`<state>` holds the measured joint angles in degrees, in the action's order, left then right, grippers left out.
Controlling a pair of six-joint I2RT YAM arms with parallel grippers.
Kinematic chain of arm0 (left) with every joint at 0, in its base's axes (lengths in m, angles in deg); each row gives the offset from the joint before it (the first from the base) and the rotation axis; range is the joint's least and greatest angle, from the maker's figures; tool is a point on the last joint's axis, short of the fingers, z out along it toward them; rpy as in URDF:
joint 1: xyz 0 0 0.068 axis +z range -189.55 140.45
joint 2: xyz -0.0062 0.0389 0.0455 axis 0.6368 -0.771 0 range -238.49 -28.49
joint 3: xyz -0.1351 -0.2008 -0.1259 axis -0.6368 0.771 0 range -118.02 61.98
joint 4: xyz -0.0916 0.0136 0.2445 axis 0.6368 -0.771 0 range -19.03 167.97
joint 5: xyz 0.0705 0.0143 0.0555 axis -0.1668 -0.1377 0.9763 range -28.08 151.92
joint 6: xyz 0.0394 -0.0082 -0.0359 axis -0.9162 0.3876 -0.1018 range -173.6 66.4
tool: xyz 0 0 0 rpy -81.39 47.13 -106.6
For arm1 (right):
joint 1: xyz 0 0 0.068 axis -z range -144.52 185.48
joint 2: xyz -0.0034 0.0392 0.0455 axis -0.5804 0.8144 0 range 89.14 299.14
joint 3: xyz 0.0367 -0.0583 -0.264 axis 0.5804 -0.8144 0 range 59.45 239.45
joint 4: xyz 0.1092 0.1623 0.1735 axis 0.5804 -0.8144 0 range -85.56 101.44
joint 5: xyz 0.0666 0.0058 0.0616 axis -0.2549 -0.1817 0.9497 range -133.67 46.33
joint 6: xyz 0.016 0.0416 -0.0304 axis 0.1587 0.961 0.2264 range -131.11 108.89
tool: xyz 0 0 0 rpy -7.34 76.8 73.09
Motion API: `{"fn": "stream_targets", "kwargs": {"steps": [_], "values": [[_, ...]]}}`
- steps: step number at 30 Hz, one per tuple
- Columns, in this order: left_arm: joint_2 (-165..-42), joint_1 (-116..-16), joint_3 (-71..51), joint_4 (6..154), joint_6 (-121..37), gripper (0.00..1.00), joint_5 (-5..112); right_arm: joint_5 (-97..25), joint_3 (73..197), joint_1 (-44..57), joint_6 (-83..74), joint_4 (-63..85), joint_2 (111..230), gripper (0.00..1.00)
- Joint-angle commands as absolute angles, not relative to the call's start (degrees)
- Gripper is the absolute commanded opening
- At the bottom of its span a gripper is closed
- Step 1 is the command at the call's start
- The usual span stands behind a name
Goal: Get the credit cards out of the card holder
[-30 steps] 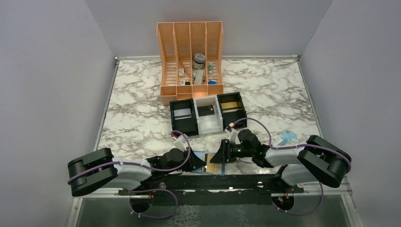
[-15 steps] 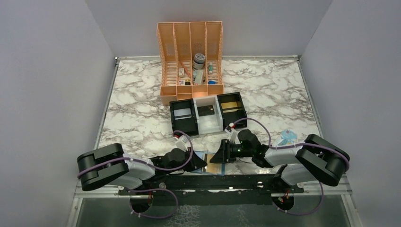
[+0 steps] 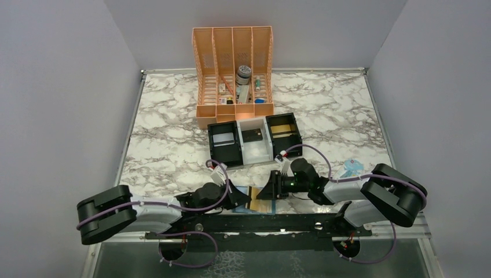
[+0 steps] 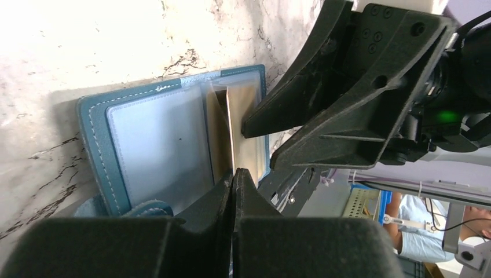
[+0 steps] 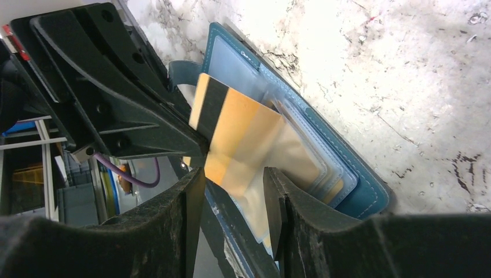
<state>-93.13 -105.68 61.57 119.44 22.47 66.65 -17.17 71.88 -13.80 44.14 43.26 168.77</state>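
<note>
The marble table (image 3: 168, 145) takes up most of the view, with an orange file rack (image 3: 231, 58) standing at the back and a black-and-white three-part tray (image 3: 255, 156) just in front of it. Both arms are folded low at the near edge, their heads nearly meeting. Between them the blue card holder (image 4: 156, 139) lies open and flat on the marble. The right gripper (image 5: 233, 172) has its jaws apart, one on either side of the pocket. The left gripper (image 4: 234, 174) is pinched tight on the edge of a gold credit card (image 5: 237, 139), which sticks up tilted, partly out of that pocket.
</note>
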Motion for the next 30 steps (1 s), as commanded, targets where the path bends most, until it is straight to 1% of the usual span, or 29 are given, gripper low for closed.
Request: {"fn": "stream_targets", "kwargs": {"steps": [1, 8, 11, 14, 17, 20, 23, 24, 25, 27, 29, 30], "values": [[-84.7, -105.8, 62.0, 110.3, 21.2, 0.00, 70.5, -21.5, 69.9, -14.1, 41.3, 32.8, 171.8, 0.44], [-68.9, -105.6, 56.7, 82.8, 17.5, 0.00, 76.9, -20.1, 71.2, -14.1, 39.3, 32.1, 167.7, 0.44], [-63.0, -105.5, 56.3, 78.4, 16.8, 0.00, 78.2, -20.1, 73.6, -14.1, 37.6, 29.6, 162.9, 0.44], [-60.0, -105.5, 55.6, 76.0, 15.4, 0.00, 78.6, -23.6, 77.3, -14.1, 35.2, 23.6, 156.9, 0.45], [-60.5, -105.5, 53.5, 74.9, 12.8, 0.00, 78.7, -29.9, 80.6, -14.1, 33.0, 17.5, 151.2, 0.50], [-64.0, -105.5, 50.7, 75.8, 10.1, 0.00, 78.4, -37.1, 82.7, -14.0, 31.3, 13.6, 146.9, 0.56], [-69.3, -105.1, 47.1, 78.0, 6.0, 0.00, 77.8, -45.4, 85.4, -13.8, 30.7, 10.5, 143.8, 0.71], [-71.0, -104.5, 45.8, 79.1, 4.1, 0.00, 76.8, -47.0, 85.9, -13.3, 30.3, 11.0, 143.0, 0.75], [-72.7, -103.6, 44.2, 79.9, 2.3, 0.00, 75.5, -46.8, 86.1, -12.1, 29.4, 12.5, 142.5, 0.78], [-75.5, -100.7, 42.0, 81.4, 0.3, 0.00, 72.0, -41.4, 86.6, -6.8, 28.9, 15.7, 142.8, 0.79], [-77.5, -96.0, 41.9, 85.7, 0.1, 0.00, 66.1, -31.5, 86.7, 0.5, 29.8, 19.1, 144.1, 0.79], [-78.2, -93.8, 42.3, 88.9, 0.7, 0.00, 61.3, -25.3, 86.6, 3.5, 30.2, 20.7, 144.7, 0.79]]}}
